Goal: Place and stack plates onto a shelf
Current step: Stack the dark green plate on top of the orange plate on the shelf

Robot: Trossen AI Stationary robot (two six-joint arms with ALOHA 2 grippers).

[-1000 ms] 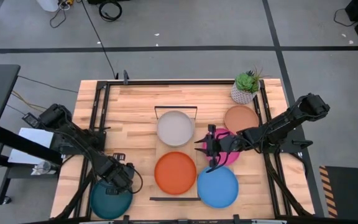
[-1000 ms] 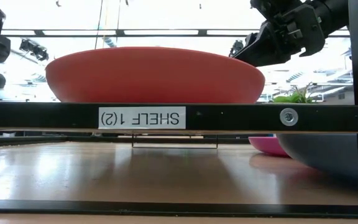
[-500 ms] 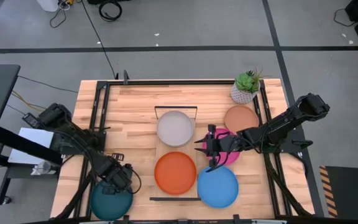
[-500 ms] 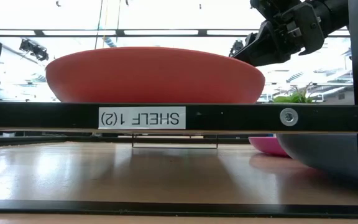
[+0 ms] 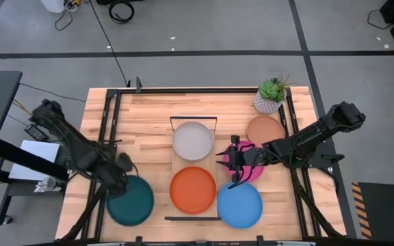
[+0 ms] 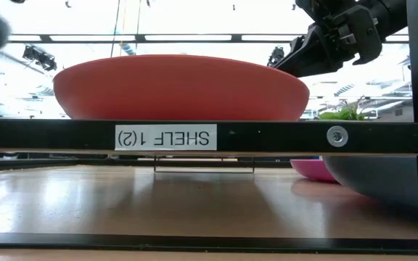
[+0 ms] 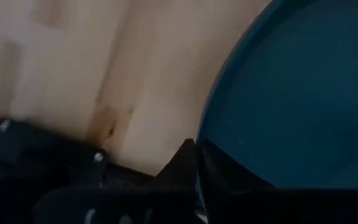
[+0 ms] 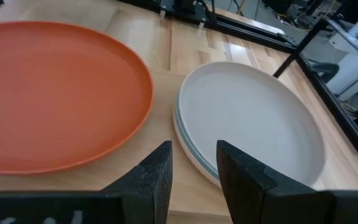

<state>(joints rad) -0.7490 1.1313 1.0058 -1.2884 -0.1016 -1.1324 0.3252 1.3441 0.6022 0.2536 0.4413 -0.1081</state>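
The shelf [image 5: 217,158] is a light-wood board with black wire ends. On it, a cream-white plate [image 5: 193,140] rests on a light teal one [image 8: 185,144], and an orange plate [image 5: 193,189] lies at the near end. My left gripper [image 5: 120,176] is shut on a dark teal plate [image 5: 132,201] left of the shelf. My right gripper [image 5: 232,164] hangs open over a magenta plate [image 5: 250,168], with nothing between its fingers [image 8: 160,171]. A blue plate [image 5: 239,204] and a terracotta plate [image 5: 265,130] lie on the table to the right. My left gripper pinches the dark teal plate's rim [image 7: 199,149] between its two fingers, at the plate's far left side. The fingers point almost straight down. The plate juts out past the fingers, about level, and looks lifted off the table.
A potted green plant [image 5: 272,96] stands at the far right corner. A black frame [image 5: 108,123] runs round the table's edges. In the low view the shelf's near bar [image 6: 209,135] carries the orange plate [image 6: 180,87]. Bare wood lies left of the shelf.
My left gripper has risen and swung toward the table's far edge, its arm drawing back in. It has taken the dark teal plate with it. The plate has come up from the near left corner and now hangs closer to the shelf. My right gripper has kept still.
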